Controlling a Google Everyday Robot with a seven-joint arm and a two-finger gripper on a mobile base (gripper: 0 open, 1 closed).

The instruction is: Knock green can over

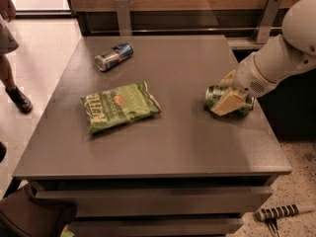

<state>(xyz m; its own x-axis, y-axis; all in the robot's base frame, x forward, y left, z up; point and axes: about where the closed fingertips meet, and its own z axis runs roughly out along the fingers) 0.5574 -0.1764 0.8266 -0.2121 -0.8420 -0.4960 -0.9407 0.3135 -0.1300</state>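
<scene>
Lying on its side toward the right of the table (pixel 187 137), the green can (pixel 213 96) has the gripper (pixel 226 94) down at it (chip bag (pixel 120 106) and blue can (pixel 114 56) lie well left).

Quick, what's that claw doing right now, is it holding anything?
Claw: down at the green can on the right side of the table; open or gripping cannot be told.
</scene>
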